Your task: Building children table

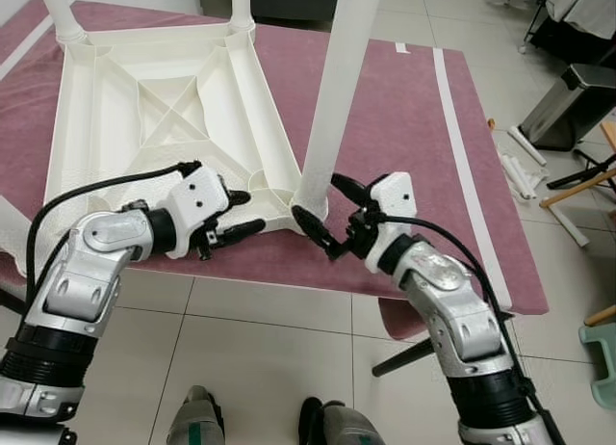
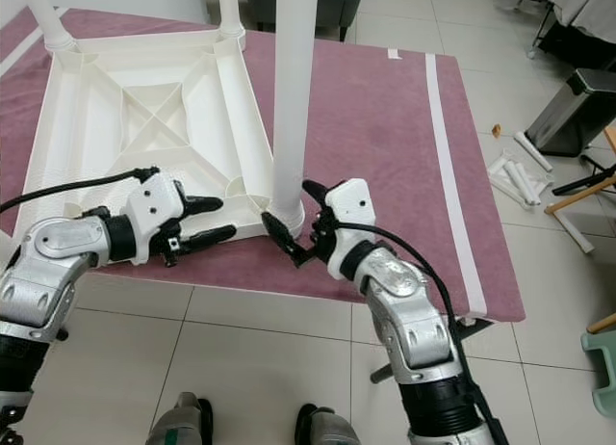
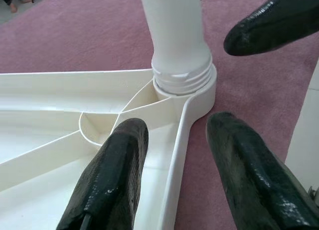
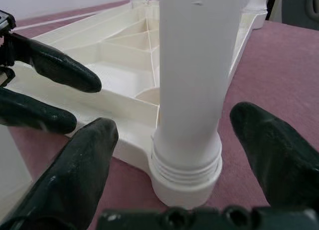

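Observation:
A white plastic tabletop (image 1: 164,108) lies upside down on a maroon-covered table (image 1: 404,108). A white leg (image 1: 337,89) stands upright in the near right corner socket, with screw threads (image 3: 182,78) showing just above the socket rim. My right gripper (image 1: 317,196) is open, one finger on each side of the leg's base (image 4: 187,160) without squeezing it. My left gripper (image 1: 248,212) is open just left of that corner, its fingers (image 3: 117,170) straddling the tabletop's near rim. Two more legs (image 1: 60,12) stand in the far corners.
The maroon table's front edge runs just below both grippers, with tiled floor beneath. A silver bin (image 1: 573,103), white tubes (image 1: 520,175) and wooden frame pieces (image 1: 577,190) lie on the floor to the right. My feet (image 1: 197,421) show at the bottom.

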Available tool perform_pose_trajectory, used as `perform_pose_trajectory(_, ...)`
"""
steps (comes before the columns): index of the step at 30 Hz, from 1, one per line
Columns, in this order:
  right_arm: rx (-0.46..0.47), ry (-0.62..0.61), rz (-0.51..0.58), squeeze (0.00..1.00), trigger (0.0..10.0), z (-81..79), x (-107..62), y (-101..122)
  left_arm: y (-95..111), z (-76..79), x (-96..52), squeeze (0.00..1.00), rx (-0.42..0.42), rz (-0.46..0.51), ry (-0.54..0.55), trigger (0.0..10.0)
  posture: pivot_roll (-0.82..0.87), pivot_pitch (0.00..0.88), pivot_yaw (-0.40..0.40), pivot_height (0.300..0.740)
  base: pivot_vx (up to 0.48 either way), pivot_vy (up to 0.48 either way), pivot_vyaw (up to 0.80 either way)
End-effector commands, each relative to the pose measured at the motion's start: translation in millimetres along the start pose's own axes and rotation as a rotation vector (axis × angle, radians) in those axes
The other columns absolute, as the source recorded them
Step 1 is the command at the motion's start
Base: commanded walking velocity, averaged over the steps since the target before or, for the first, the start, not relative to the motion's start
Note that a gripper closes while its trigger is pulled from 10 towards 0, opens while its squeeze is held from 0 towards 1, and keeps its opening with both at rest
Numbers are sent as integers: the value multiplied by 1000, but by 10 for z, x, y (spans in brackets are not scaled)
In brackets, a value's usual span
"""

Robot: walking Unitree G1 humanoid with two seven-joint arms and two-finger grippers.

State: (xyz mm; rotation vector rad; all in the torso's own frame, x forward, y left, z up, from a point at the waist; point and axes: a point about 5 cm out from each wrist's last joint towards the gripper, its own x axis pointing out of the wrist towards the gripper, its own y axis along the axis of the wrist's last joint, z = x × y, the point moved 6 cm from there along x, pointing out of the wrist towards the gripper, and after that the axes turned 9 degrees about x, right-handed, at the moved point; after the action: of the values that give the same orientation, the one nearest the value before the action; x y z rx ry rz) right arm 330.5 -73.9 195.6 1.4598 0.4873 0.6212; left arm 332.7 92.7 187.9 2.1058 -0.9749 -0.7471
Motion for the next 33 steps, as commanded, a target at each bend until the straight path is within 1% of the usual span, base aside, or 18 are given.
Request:
perform_pose_trajectory(1, -26, -5, -35, 0, 10000, 59, -57, -85, -98, -248, -55, 0, -12, -66, 251, 10000, 89, 107, -5, 740, 0, 0, 0)
perform_pose_trajectory(3, -33, -6, -54, 0, 10000, 77, -57, -133, -98, -242, -54, 0, -14, -69, 258, 10000, 92, 110, -7, 740, 0, 0, 0)
perform_pose_trajectory(6, -35, -1, -55, 0, 10000, 67, -48, -135, -92, -236, -48, 0, -17, -68, 260, 10000, 95, 113, -10, 740, 0, 0, 0)
perform_pose_trajectory(9, -31, -1, -46, 0, 10000, 60, 4, -111, -77, -226, -24, 0, -29, -70, 271, 10000, 106, 125, -25, 740, 0, 0, 0)
perform_pose_trajectory(13, -18, -1, -32, 0, 10000, 60, 52, -73, -51, -209, 4, 0, -25, -73, 272, 10000, 116, 133, -31, 740, 0, 0, 0)
perform_pose_trajectory(16, -12, -3, -25, 0, 10000, 77, 80, -63, -39, -191, 41, 0, -17, -75, 265, 10000, 121, 137, -39, 740, 0, 479, 0)
perform_pose_trajectory(17, -5, -10, -17, 0, 10000, 83, 89, -49, -18, -182, 59, 0, -13, -65, 255, 10000, 120, 144, -40, 740, 0, 0, 0)
perform_pose_trajectory(21, 0, -17, -9, 0, 10000, 86, 95, -32, 4, -181, 85, 0, -6, -56, 245, 10000, 120, 150, -30, 740, 0, 0, 0)
perform_pose_trajectory(24, -1, -28, -7, 0, 10000, 87, 90, -33, 29, -190, 135, 0, 5, -53, 233, 10000, 111, 162, -22, 740, 0, 0, 0)
perform_pose_trajectory(28, 6, -30, -3, 0, 10000, 54, 86, -34, 23, -198, 129, 0, 8, -58, 231, 10000, 109, 163, -22, 740, 0, 0, 0)
perform_pose_trajectory(30, 15, -32, -13, 0, 10000, 17, 62, -91, 29, -172, 136, 0, 9, -56, 216, 10000, 105, 153, -20, 740, 0, 0, 0)
perform_pose_trajectory(33, 14, -33, -16, 0, 10000, 29, 56, -100, 51, -167, 150, 0, 7, -48, 213, 10000, 103, 149, -22, 740, 0, 0, 0)
